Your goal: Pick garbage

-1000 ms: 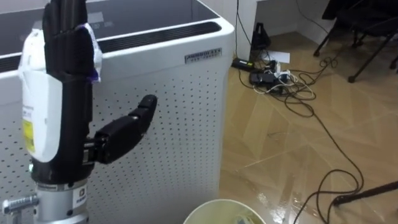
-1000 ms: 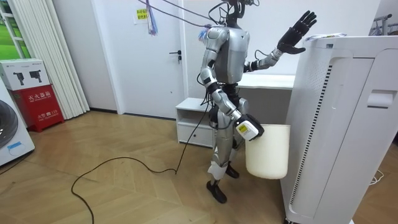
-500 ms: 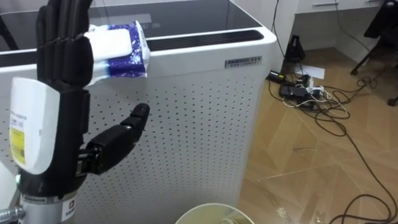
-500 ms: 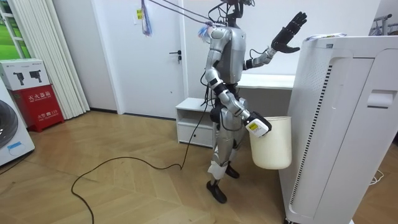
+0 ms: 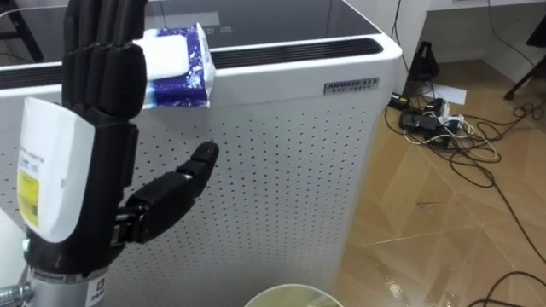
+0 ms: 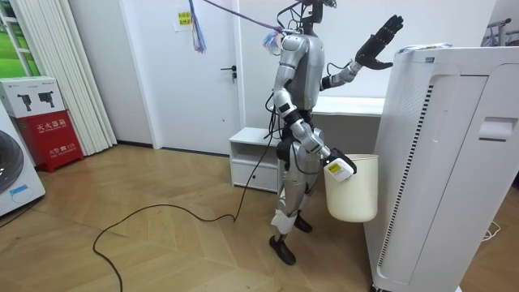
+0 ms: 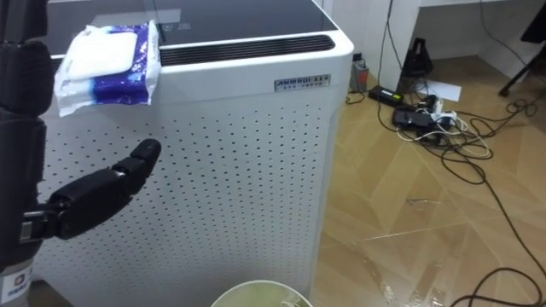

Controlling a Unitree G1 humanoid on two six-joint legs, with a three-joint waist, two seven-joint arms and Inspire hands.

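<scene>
The left hand (image 5: 81, 162) is raised, its fingers straight and holding nothing. Just beyond it, a blue and white packet (image 5: 179, 68) lies on the near edge of the white machine (image 5: 281, 170). The hand should probably close round the packet's middle, then drop it in the bin (image 6: 353, 191) by the right hand (image 6: 339, 169).

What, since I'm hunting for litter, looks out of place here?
A crumpled blue-and-white packet lies at the front edge of the white appliance's top, an odd spot for it. The left hand is raised open beside it.
</scene>
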